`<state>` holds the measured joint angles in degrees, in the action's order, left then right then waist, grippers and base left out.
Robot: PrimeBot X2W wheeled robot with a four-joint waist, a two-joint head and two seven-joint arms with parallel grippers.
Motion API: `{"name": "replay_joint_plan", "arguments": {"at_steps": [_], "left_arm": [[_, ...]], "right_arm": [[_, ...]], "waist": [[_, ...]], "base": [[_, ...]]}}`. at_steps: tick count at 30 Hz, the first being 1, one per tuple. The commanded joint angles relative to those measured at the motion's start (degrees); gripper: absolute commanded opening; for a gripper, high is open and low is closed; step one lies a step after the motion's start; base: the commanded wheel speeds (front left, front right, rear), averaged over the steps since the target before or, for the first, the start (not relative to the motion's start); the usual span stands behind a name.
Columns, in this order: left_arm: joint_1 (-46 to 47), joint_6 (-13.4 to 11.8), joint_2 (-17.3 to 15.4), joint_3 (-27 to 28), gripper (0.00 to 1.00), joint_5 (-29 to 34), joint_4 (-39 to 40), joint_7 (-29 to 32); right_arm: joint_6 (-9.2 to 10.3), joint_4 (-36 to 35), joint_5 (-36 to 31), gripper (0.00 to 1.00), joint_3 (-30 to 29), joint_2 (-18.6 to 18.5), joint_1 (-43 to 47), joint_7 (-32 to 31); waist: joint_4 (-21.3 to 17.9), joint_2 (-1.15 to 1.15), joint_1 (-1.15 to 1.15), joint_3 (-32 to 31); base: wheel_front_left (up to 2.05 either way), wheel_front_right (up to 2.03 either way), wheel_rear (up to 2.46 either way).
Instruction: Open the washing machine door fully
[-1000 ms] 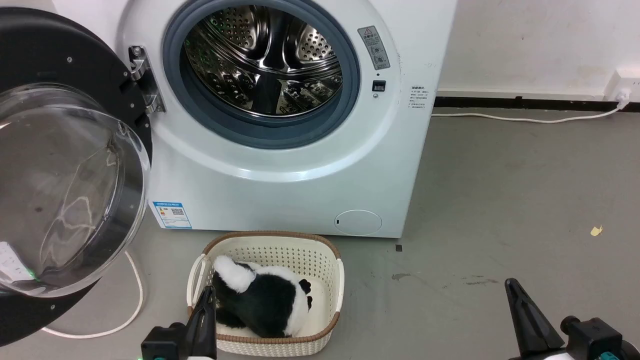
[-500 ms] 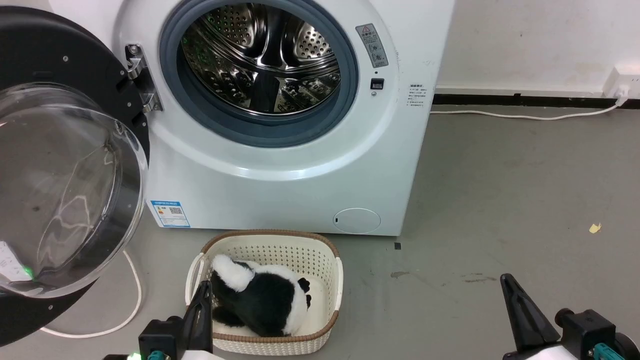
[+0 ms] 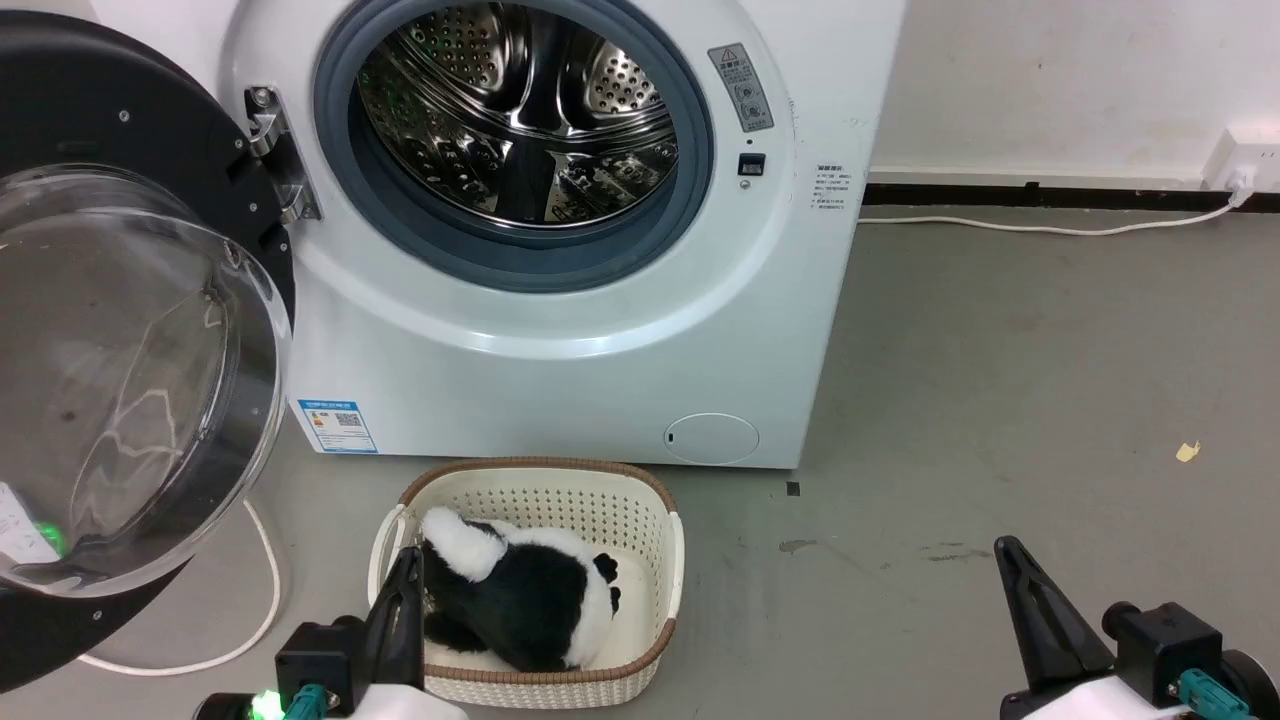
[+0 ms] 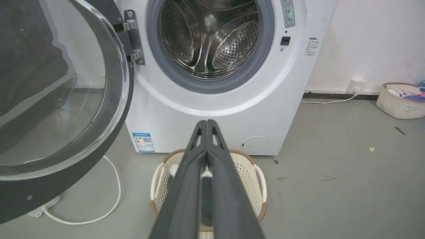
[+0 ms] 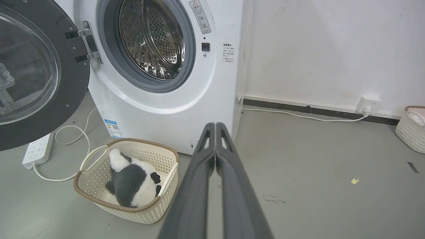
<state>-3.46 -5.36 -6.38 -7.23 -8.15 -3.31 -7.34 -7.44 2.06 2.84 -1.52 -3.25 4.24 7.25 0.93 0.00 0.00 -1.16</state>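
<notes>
Left of the drum mouth [image 3: 515, 140], the washing machine door [image 3: 120, 330] hangs wide open.

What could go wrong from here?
1. The door is swung wide, unheld: left end effector and right end effector are shut, apart from it. It may drift back.
2. Left end effector hangs near the basket rim; a sweep toward the door could clip it.
3. A cable loops on the floor below the door; wheels might snag it.
</notes>
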Motion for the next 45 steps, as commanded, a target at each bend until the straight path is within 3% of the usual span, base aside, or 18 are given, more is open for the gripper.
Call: {"name": "replay_joint_plan", "arguments": {"at_steps": [1, 45], "left_arm": [[0.7, 0.2, 0.1, 0.3, 0.00, 0.7, 0.4, 0.2], [2.7, 3.9, 2.5, 5.3, 0.00, 6.0, 2.5, 5.3]], "right_arm": [[-0.02, -0.3, -0.5, 0.00, 0.1, 0.2, -0.8, -0.2], [-0.04, -1.6, -2.2, 0.00, 1.1, 0.3, -3.3, -5.3]], "waist": [[0.0, 0.00, 0.00, 0.0], [-0.7, 0.00, 0.00, 0.8]], "base": [[0.00, 0.00, 0.00], [0.00, 0.00, 0.00]]}}
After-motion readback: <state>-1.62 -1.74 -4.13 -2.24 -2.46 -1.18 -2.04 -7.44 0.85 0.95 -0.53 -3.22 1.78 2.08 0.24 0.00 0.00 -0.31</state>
